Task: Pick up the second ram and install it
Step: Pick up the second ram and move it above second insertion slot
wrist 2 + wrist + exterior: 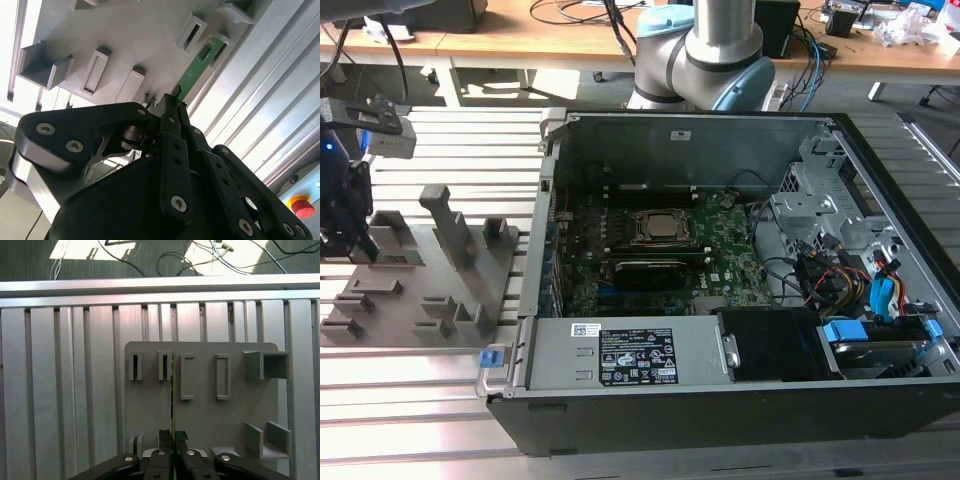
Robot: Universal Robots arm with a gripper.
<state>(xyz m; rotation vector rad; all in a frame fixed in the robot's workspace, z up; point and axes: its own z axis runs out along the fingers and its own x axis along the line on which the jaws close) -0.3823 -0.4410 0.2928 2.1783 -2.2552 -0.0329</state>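
- Second wrist view: the black gripper (173, 103) is nearly shut, its jaws pinching the second ram (198, 65) near its middle.
- The ram is a thin green stick with dark chips, and it runs straight out from the fingertips across the grey holder tray (120, 35).
- Its far end reaches a raised pocket near the tray's edge. I cannot tell whether that end sits in the pocket or hangs just clear of it.
- In the first wrist view the gripper (173, 436) has the ram (173, 395) edge-on, a narrow line between the closed jaws. It runs just beside one of the tray's upright slots, over the holder tray (205, 425).
- In the exterior view the gripper (347, 215) stands over the corner of the holder tray (440, 300) at the exterior view's left.
- The tray lies flat on the slatted metal table (420, 410), near that table's edge on the exterior view's left.
- An open computer case (660, 400) sits just beside the tray on the exterior view's right, well apart from the gripper, with its green motherboard (720, 270) showing.
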